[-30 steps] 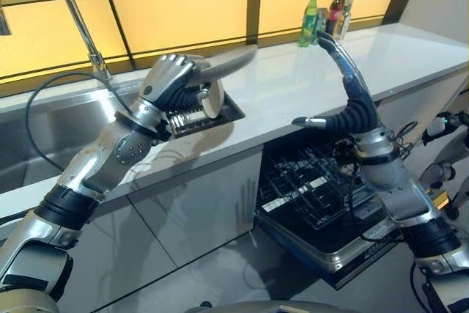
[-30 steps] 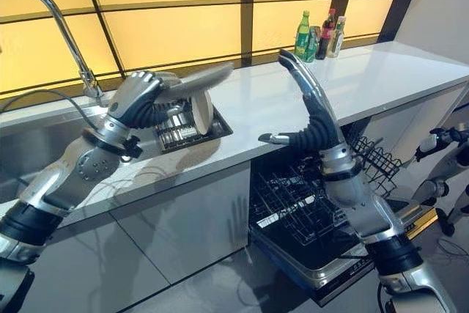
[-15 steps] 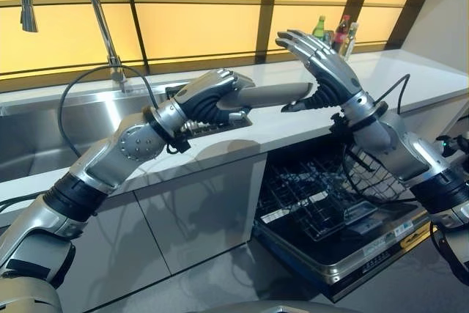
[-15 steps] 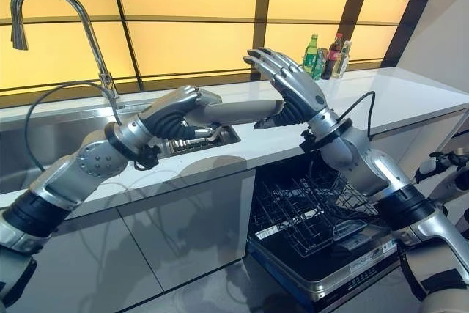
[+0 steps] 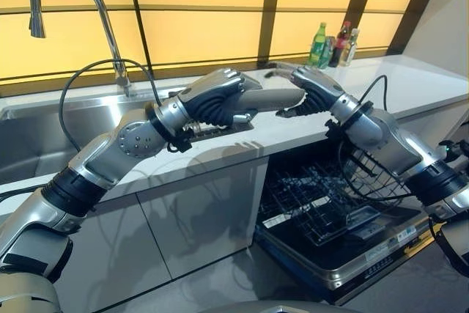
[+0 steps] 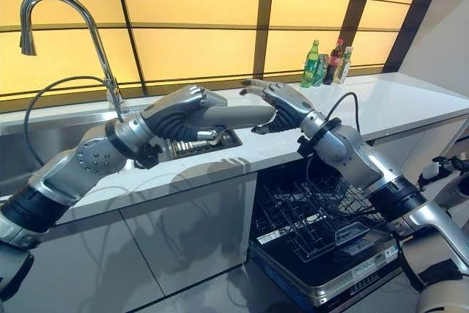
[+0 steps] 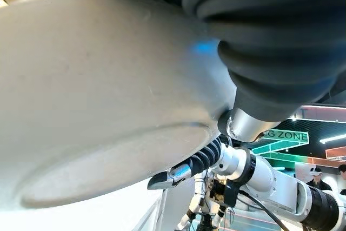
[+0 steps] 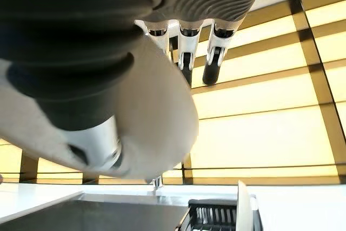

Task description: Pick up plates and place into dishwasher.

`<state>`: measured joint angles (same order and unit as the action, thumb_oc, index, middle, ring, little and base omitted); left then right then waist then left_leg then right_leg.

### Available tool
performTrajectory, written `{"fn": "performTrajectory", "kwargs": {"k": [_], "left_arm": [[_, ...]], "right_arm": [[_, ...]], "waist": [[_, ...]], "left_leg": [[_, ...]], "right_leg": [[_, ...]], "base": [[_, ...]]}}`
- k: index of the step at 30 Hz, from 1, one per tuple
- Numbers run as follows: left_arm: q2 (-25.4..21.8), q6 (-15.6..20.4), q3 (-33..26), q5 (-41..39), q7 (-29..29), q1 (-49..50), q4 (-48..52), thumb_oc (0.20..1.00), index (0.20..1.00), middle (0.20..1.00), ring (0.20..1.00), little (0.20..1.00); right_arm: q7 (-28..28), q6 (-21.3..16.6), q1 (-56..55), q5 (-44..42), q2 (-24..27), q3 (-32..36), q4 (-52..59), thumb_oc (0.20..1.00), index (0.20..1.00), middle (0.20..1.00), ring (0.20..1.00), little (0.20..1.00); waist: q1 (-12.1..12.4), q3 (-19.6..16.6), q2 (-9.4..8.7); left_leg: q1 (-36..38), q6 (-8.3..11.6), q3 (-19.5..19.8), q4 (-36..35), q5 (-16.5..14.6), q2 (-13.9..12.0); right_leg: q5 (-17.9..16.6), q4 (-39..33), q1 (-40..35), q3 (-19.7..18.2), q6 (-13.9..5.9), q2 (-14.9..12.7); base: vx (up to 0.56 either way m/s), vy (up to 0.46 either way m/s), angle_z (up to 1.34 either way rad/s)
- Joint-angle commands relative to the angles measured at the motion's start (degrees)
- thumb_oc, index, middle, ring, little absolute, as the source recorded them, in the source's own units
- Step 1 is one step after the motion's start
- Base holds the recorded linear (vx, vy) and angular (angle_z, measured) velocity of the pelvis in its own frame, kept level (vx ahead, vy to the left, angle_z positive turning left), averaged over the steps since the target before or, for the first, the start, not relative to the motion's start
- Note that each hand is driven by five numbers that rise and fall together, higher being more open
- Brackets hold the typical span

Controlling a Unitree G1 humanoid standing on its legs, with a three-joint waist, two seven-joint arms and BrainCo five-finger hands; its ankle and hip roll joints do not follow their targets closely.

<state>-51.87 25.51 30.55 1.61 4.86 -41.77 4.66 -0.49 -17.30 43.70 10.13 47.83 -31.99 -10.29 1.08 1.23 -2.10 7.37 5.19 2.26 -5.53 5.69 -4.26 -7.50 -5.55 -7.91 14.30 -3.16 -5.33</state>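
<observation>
A grey plate [image 5: 272, 97] is held tilted in the air above the white surface [image 5: 410, 78], over its front part and just right of the sink [image 5: 44, 133]. The left hand [image 5: 216, 97] grasps the plate's near-left edge, fingers curled over the top and thumb beneath. The right hand [image 5: 308, 86] meets the opposite edge: its fingers lie over the plate's top and its thumb [image 5: 287, 113] sits under the rim, and they are closing on the plate. Seen from the left wrist, the plate's underside [image 7: 97, 112] spans most of the frame, with the right thumb tip [image 7: 162, 180] just below it. Behind the plate, a dish rack [image 6: 198, 144] set into the surface holds another plate [image 8: 243, 209] standing on edge. Below the surface, the dishwasher [image 5: 344, 254] stands open, its wire rack [image 5: 315, 196] pulled out. Bottles [image 5: 333, 38] stand at the back of the surface by the amber wall panels, and a curved tap [image 5: 73, 12] rises over the sink.
</observation>
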Motion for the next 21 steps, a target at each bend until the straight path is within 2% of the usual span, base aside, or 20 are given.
{"fn": "performTrajectory", "kwargs": {"k": [1, 11, 14, 15, 16, 21], "left_arm": [[1.9, 1.5, 0.1, -1.8, -3.3, -8.7, -0.6, 0.200, 0.200, 0.200, 0.200, 0.200], [3.1, -0.4, -1.2, 0.5, -2.8, -7.7, -0.9, 0.200, 0.200, 0.200, 0.200, 0.200], [3.6, -2.1, -1.8, 1.4, -2.9, -6.7, -1.3, 0.200, 0.200, 0.200, 0.200, 0.200], [3.6, -2.8, -2.1, 1.9, -2.9, -6.3, -1.5, 0.244, 0.244, 0.244, 0.244, 0.244], [3.2, -4.0, -2.5, 3.9, -3.8, -5.7, -2.0, 1.000, 1.000, 1.000, 1.000, 1.000], [0.3, -5.6, -5.4, 12.8, -12.3, -2.5, -6.1, 1.000, 1.000, 1.000, 1.000, 1.000]], "right_arm": [[-1.7, 2.0, 9.1, -5.6, 1.3, 1.2, -4.9, 0.200, 0.200, 0.200, 0.200, 0.200], [-4.6, 0.1, 3.7, -12.1, -2.6, 7.9, -4.2, 0.200, 0.200, 0.200, 0.200, 0.200], [-4.7, -1.1, 1.6, -13.0, -3.6, 9.9, -3.2, 0.200, 0.200, 0.200, 0.200, 0.200], [-4.7, -1.4, 1.0, -12.7, -3.8, 10.4, -3.0, 0.200, 0.200, 0.200, 0.200, 0.200], [-4.9, -1.7, -0.2, -12.2, -3.9, 11.1, -2.4, 0.200, 0.200, 0.200, 0.200, 0.200], [-5.1, -1.1, -7.1, -7.9, -3.2, 15.2, 0.9, 0.200, 0.200, 0.200, 0.200, 0.200]], "waist": [[3.1, 2.8, 1.25], [2.2, 2.9, 1.70], [1.8, 3.0, 1.89], [1.7, 3.0, 1.92], [1.5, 3.1, 1.97], [0.2, 3.2, 2.03]], "left_leg": [[1.5, -5.01, -3.1, 0.7, -9.6, 8.3], [1.7, -5.11, -3.7, 0.6, -9.8, 8.1], [1.9, -5.16, -4.0, 0.6, -9.9, 8.1], [2.0, -5.17, -4.1, 0.6, -10.0, 8.1], [2.0, -5.18, -4.2, 0.6, -10.0, 8.1], [2.2, -5.30, -5.2, 0.5, -10.1, 7.9]], "right_leg": [[8.6, 1.3, -2.0, -1.3, -2.70, 1.4], [8.6, 1.1, -1.9, -2.5, -2.72, 1.7], [8.6, 1.1, -1.9, -2.8, -2.71, 1.9], [8.6, 1.1, -1.9, -2.9, -2.73, 1.9], [8.6, 1.0, -1.9, -3.2, -2.77, 2.0], [8.4, 1.0, -1.7, -4.1, -2.95, 2.2]], "base": [[0.00, 0.000, 0.00], [0.00, 0.000, 0.00], [0.00, 0.000, 0.00], [0.02, 0.004, -0.03], [0.02, 0.002, -0.03], [0.02, 0.000, -0.02]]}}
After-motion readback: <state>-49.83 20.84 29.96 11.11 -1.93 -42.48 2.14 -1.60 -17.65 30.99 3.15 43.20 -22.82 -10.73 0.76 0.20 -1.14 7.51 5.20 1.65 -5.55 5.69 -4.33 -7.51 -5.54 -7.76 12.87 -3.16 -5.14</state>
